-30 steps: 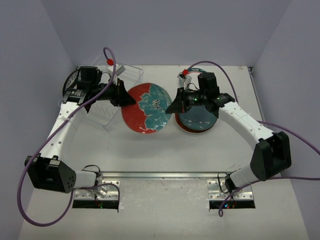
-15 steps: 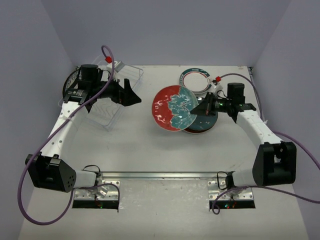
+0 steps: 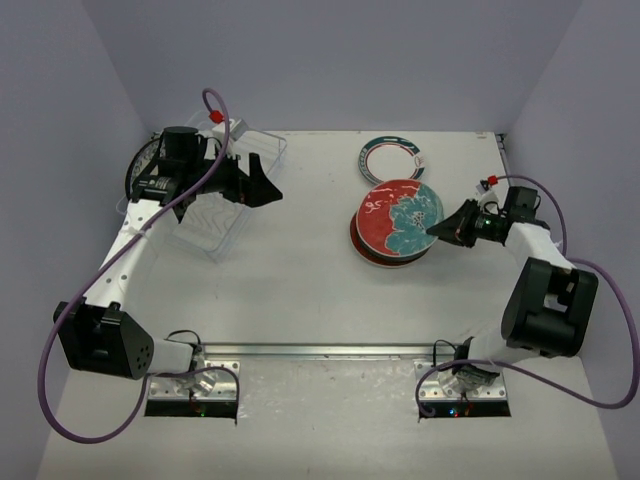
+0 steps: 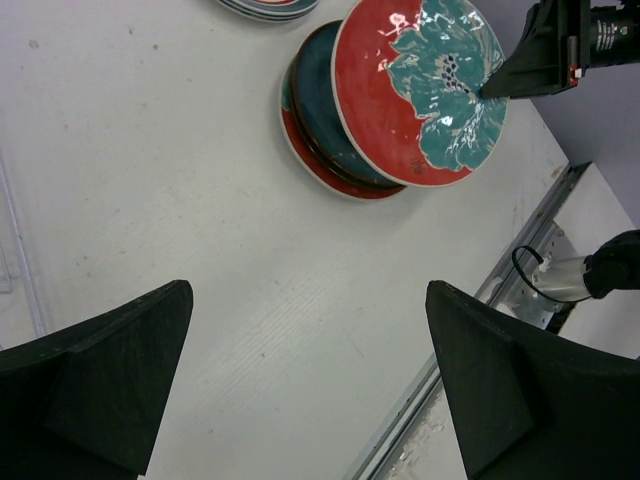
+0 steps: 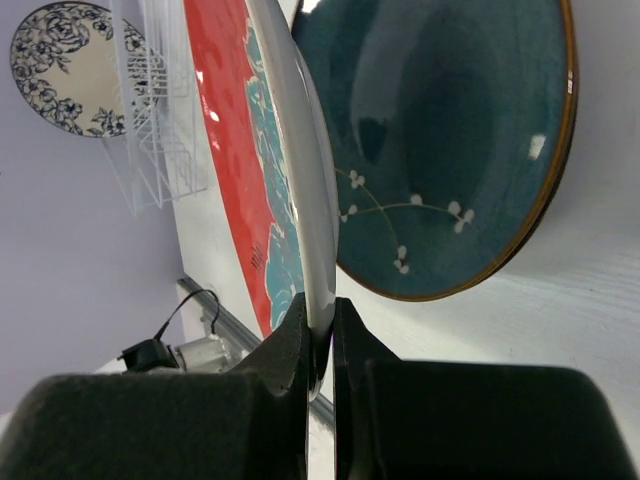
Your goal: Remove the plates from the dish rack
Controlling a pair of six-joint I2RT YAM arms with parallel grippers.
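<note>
Right fingers clamp round red teal-flower plate by rim, tilted over dark teal plate stack, right. Left fingers wide open, empty, over clear plastic dish rack, far left. Unloading judged nearly done.

The red-and-teal plate looked glazed and glossy, with bright highlights on its face, and so did the dark teal plate. The dish rack, at 10 o'clock, was clear smooth plastic. The desk was matt white and faintly grained; the rail at 6 o'clock was bare metal.
</note>
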